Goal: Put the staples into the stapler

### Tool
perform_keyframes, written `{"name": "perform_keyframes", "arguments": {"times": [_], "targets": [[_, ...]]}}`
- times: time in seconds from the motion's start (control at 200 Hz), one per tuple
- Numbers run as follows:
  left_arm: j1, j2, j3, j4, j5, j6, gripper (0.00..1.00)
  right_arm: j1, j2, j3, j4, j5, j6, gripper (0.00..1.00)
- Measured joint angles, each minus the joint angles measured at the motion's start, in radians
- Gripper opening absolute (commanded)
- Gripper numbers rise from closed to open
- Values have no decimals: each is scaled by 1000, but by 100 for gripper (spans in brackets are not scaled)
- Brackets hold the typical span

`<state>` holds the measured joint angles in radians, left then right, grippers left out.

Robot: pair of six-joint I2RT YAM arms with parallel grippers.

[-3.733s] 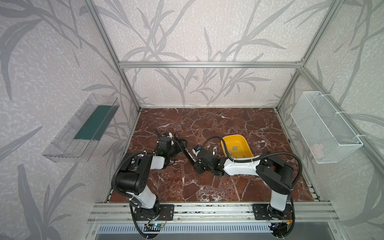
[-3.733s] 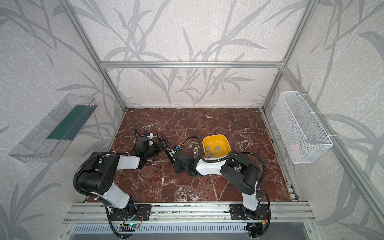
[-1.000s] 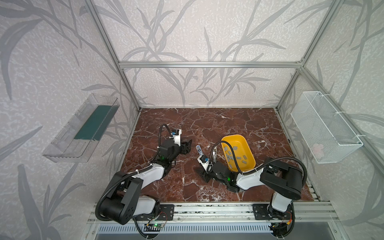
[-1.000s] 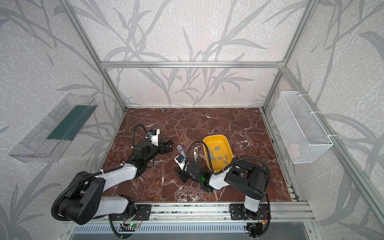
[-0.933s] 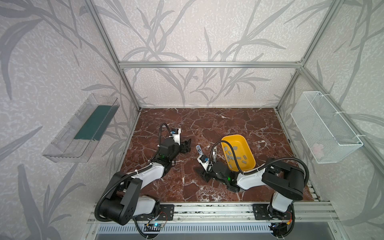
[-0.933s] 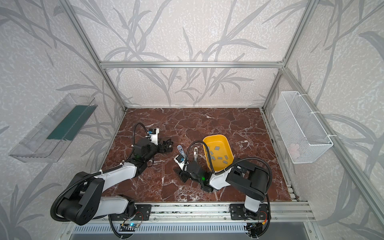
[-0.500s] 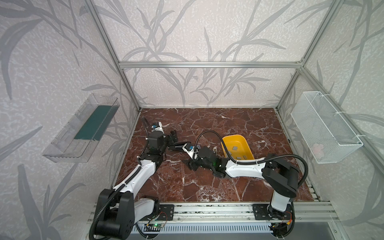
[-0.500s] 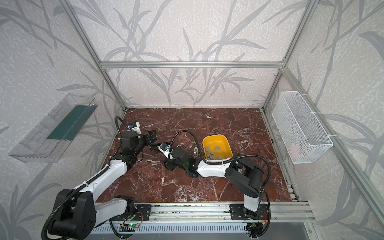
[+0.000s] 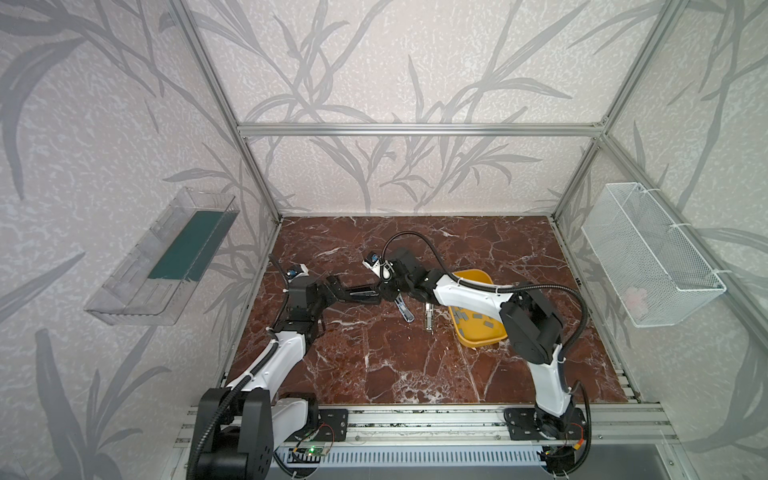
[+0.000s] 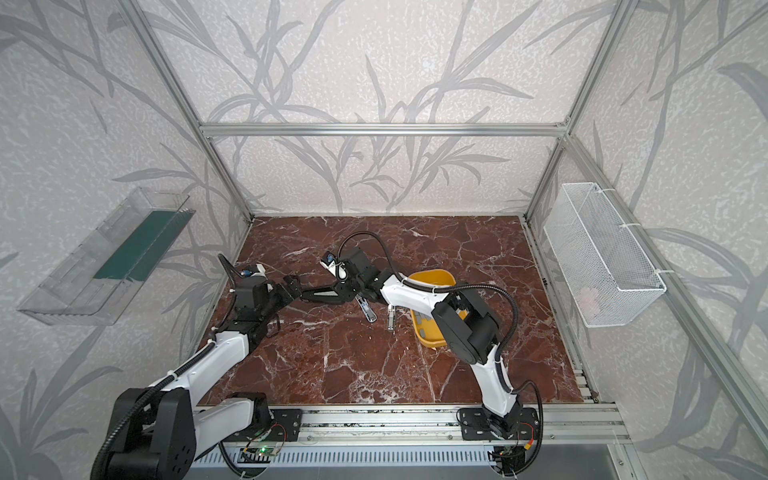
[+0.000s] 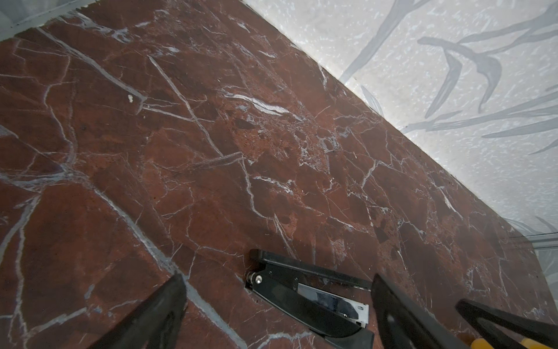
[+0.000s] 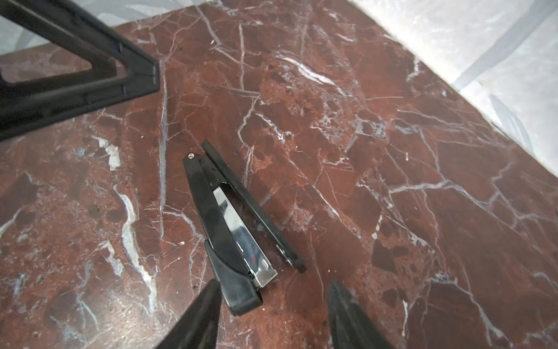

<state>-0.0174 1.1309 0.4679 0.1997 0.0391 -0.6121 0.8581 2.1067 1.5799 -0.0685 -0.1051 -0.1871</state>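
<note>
We see a red-brown marble bench (image 9: 374,374) where the left arm (image 9: 284,355) and the right arm (image 9: 463,293) reach to the middle, their claws almost tip to tip. The left claw (image 11: 277,281) stands spread wide and pinches nothing. The right claw (image 12: 271,302) is spread too and holds nothing. A yellow tray (image 9: 478,341) sits on the bench to the right of the claws in both top views, partly behind the right arm. The black stapler (image 12: 208,211) lies on its side on the bare bench just below the claws and apart from the tray. Its base is swung slightly away from the shiny metal magazine, and its head end is close by one finger (image 12: 199,314) of the right claw. A narrow grey object (image 9: 427,318) lies between the stapler and the tray, and we cannot tell what it is. The staples (image 9: 473,318), small flat grey strips, lie scattered inside the tray.
</note>
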Motion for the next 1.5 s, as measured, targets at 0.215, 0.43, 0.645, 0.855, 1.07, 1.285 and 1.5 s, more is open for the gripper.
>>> {"name": "perform_keyframes", "arguments": {"times": [0.215,0.43,0.645,0.855,1.07,1.285,1.5], "targets": [[0,0,-2,17,22,-18,96,-10,164,237,-201,-62,-96,40],[0,-10,-11,18,31,-18,96,-13,328,489,-375,-86,-129,36],[1,-40,-19,16,33,-17,96,-14,401,620,-489,-86,-138,29],[1,-67,-27,17,37,-17,96,-14,421,668,-540,-86,-127,18],[1,-76,-29,17,43,-17,96,-14,458,742,-584,-87,-107,16],[1,-80,-32,15,54,-17,97,-14,485,794,-626,-89,-60,19],[1,-80,-33,16,67,-18,97,-9,486,790,-622,-82,13,20]]}}
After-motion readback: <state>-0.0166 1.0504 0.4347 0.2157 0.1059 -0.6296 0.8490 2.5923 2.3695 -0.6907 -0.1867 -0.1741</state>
